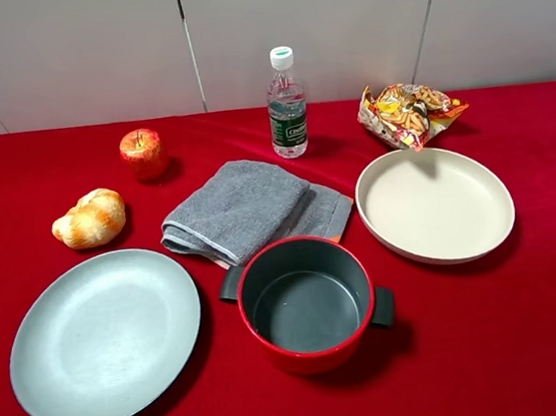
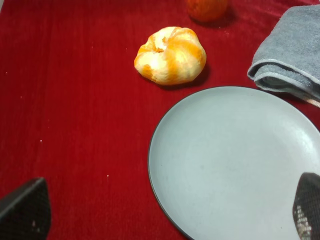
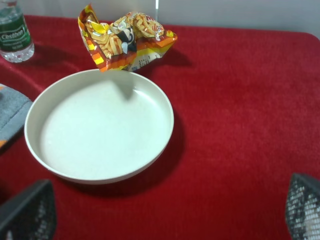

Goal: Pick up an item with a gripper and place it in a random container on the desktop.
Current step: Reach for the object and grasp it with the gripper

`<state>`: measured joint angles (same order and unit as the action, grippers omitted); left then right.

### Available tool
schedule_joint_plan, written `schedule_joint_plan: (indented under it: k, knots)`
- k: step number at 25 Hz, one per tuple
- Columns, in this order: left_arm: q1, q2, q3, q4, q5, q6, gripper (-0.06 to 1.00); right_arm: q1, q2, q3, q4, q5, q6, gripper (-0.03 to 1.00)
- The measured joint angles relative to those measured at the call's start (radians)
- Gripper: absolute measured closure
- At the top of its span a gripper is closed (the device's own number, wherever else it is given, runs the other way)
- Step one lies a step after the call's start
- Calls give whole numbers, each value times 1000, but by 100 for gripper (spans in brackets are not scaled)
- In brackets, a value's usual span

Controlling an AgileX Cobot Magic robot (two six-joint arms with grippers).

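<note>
The snack bag [image 1: 410, 113], crinkly foil in orange, yellow and red, lies at the back right of the red table, just behind the cream-white round dish [image 1: 434, 203]. In the right wrist view the bag [image 3: 125, 42] overlaps the far rim of the empty dish [image 3: 100, 130]. My right gripper [image 3: 165, 212] is open and empty, on the near side of the dish, well short of the bag. My left gripper [image 2: 165, 215] is open and empty high above the table, on the near side of the grey-blue plate. Neither arm shows in the exterior high view.
A grey-blue flat plate [image 1: 105, 336] lies front left, a red pot [image 1: 307, 303] front centre, a folded grey towel [image 1: 248, 209] behind it. A water bottle [image 1: 286, 104], a red apple [image 1: 142, 151] and a bread roll [image 1: 89, 218] stand further back and left.
</note>
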<state>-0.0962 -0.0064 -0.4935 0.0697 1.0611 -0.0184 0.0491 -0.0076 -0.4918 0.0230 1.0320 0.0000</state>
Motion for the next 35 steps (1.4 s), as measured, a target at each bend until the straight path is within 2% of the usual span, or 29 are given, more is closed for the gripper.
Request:
schedule_joint_plan:
  k: [23, 35]
  knots:
    - [0, 0, 0, 1, 0, 0, -1, 0, 0, 0, 1, 0, 0, 27]
    - [0, 0, 0, 1, 0, 0, -1, 0, 0, -6, 49, -7, 0, 27]
